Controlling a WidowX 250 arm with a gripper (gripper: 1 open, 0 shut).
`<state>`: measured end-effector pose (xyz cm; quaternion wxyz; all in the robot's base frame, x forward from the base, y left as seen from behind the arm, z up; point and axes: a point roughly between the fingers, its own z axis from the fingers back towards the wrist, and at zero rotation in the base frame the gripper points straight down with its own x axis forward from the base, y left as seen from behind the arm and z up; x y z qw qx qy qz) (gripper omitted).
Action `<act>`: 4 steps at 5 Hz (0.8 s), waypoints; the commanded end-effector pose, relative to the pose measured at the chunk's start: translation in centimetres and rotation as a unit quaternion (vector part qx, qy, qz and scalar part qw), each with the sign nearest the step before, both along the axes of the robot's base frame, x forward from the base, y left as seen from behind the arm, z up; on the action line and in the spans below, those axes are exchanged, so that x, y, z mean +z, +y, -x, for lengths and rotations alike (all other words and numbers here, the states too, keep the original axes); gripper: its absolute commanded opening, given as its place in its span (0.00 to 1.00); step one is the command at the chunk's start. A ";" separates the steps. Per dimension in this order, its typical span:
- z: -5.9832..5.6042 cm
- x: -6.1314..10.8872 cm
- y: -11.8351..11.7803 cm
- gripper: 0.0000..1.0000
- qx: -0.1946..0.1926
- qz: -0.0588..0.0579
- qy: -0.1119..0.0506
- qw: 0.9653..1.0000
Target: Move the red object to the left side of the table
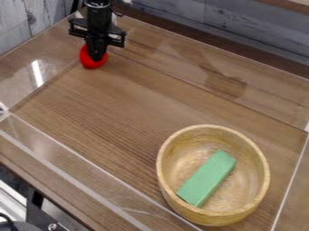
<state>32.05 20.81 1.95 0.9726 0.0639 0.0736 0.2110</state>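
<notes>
We see the gripper [97, 47] clamped shut on the red object [93, 58] at the table's [133, 108] far corner, well apart from the wooden bowl [215, 174], and we judge that releasing unevenly could send it rolling into the acrylic wall [42, 54].

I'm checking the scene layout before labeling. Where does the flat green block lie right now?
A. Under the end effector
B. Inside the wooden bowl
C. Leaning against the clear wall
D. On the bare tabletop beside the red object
B: the green block lies slanted inside the wooden bowl at the lower right, far from the red object at the upper left.
</notes>
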 end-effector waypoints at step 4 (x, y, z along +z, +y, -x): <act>2.7 -0.9 1.8 0.00 0.043 0.017 0.043 0.998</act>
